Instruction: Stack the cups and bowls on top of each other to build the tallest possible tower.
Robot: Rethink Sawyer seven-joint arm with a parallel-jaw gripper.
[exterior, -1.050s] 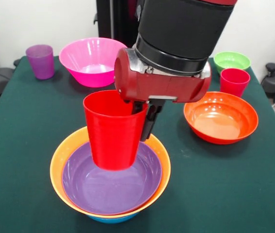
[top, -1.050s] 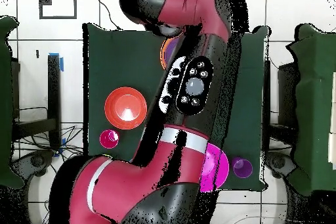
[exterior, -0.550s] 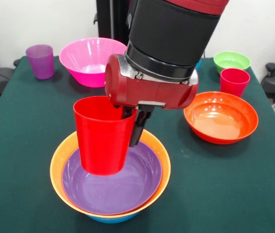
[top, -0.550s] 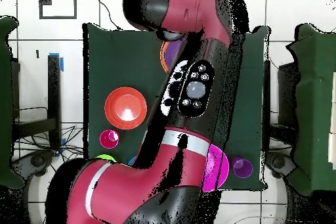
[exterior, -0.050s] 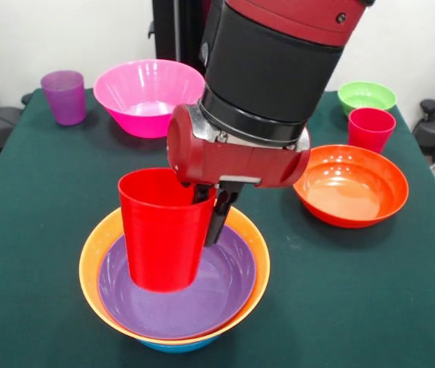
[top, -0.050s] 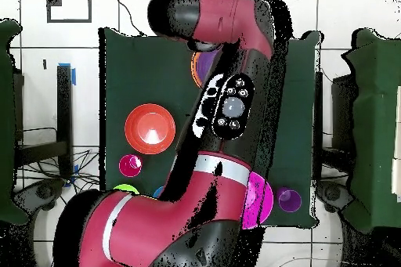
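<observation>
glossy red arm (exterior, -0.050s: 236,146) with a fat black cylindrical sleeve, silver collar ring, and black button panel (top, -0.050s: 227,107) on its link.

The purple bowl (exterior, -0.050s: 177,295) and red-orange bowl (exterior, -0.050s: 349,186) are glossy plastic, catching bright highlights. The red cup (exterior, -0.050s: 163,230) looks smooth, opaque plastic; the purple cup (exterior, -0.050s: 64,96) is translucent. A matt green cloth covers the tabletop (exterior, -0.050s: 355,291).

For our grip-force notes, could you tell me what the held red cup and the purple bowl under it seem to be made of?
Red cup: apparently opaque plastic with a smooth, slightly matte wall; it shows even colour and only soft highlights. Purple bowl: probably glossy plastic, since its inside carries bright reflections and a mirrored tint of the cup. Both look thin-walled and rigid, though that cannot be confirmed by sight.
</observation>
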